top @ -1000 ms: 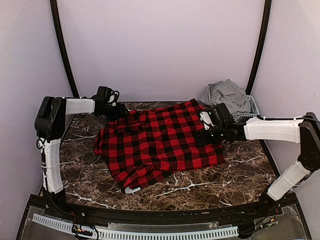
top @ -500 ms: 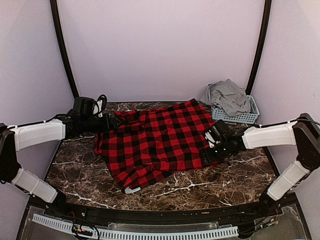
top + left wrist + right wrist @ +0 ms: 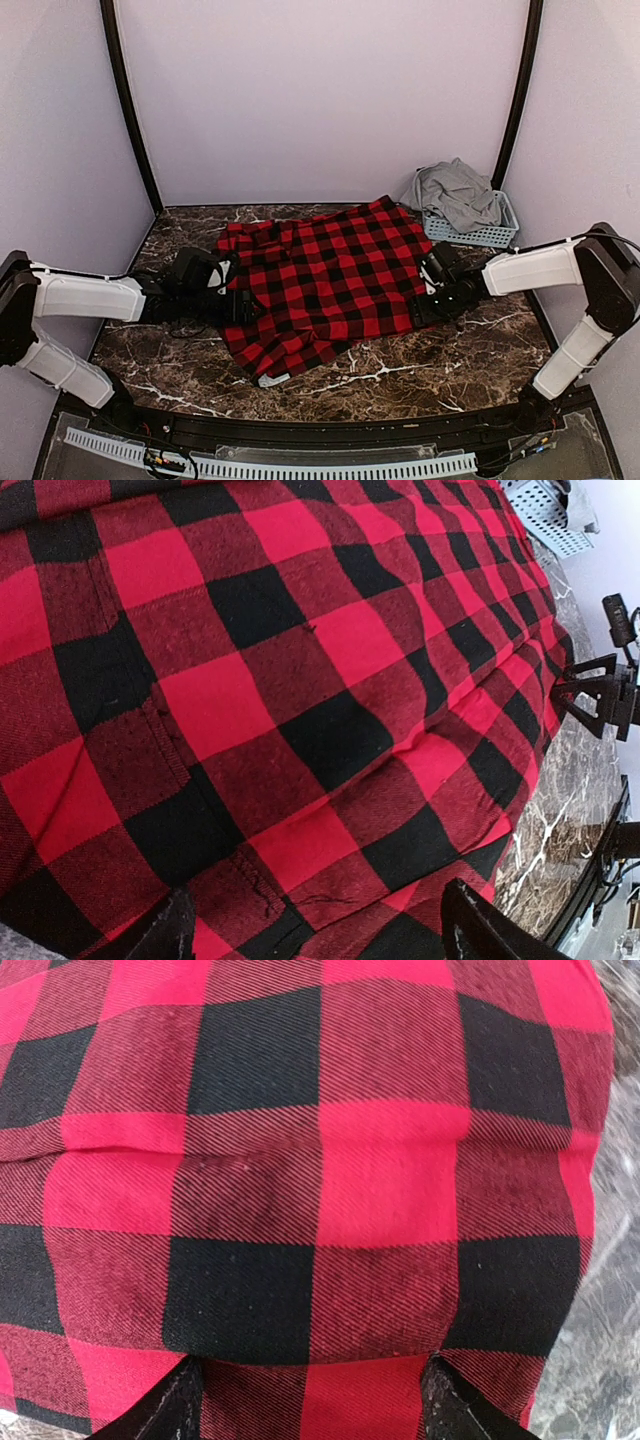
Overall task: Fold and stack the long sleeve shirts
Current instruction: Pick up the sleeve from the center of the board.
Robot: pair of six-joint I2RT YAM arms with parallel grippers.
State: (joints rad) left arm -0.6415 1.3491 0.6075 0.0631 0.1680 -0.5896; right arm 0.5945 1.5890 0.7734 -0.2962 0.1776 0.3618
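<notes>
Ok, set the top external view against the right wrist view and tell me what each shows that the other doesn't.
Only top external: the whole red-and-black shirt spread on the marble table, the grey shirt heaped in the pale blue basket at the back right, the left gripper at the shirt's left edge and the right gripper at its right edge. Only right wrist: the cloth's weave up close, and that gripper's fingertips standing apart over it. Both: the red-and-black shirt and some marble.
</notes>
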